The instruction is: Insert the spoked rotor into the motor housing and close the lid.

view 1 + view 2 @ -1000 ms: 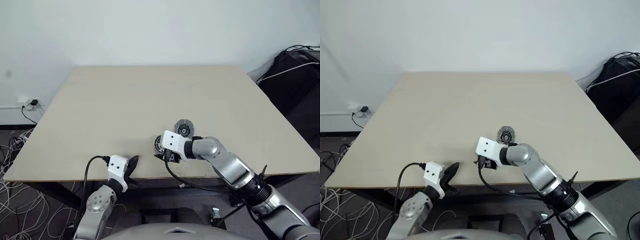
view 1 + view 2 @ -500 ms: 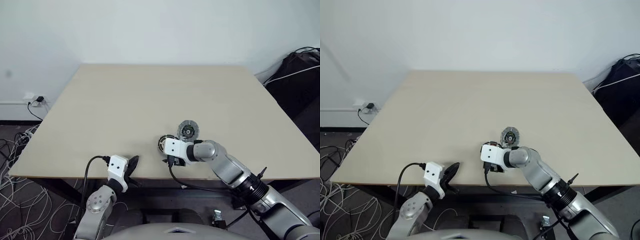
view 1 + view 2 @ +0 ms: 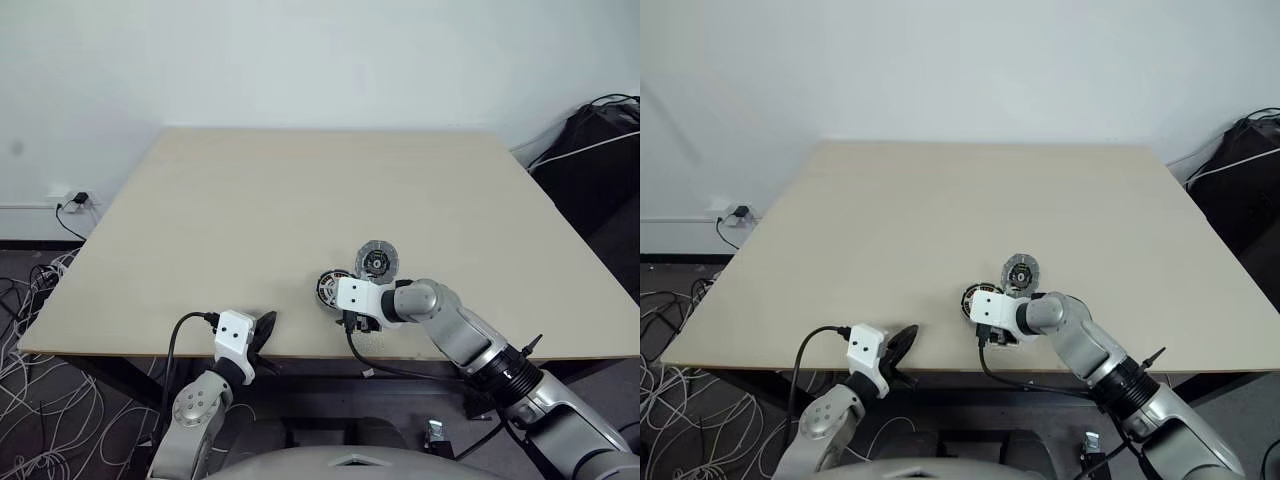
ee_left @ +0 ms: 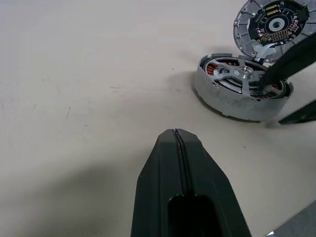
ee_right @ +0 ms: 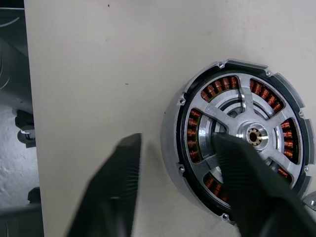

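Observation:
The spoked rotor (image 5: 249,136), a dark-rimmed ring with silver spokes and a small hub, lies on a silvery disc with copper windings (image 3: 332,287) near the table's front edge. Just behind it to the right is the lid, a pale disc with a dark centre (image 4: 274,24). My right gripper (image 5: 175,143) is open and straddles the wound disc's rim. One finger (image 5: 242,168) is down between the spokes near the hub, the other (image 5: 116,192) is outside over the table. My left gripper (image 3: 265,335) is shut, at the front edge to the left. The lid is in view.
The beige table (image 3: 300,200) stretches away behind the parts, and its front edge runs right under both grippers. A black bag (image 3: 600,140) sits off the table's right side. Loose cables (image 3: 30,310) lie on the floor at the left.
The head view shifted. My right gripper has sunk and moved slightly right onto the rotor's near side, and its fingers have narrowed. My left gripper has kept still.

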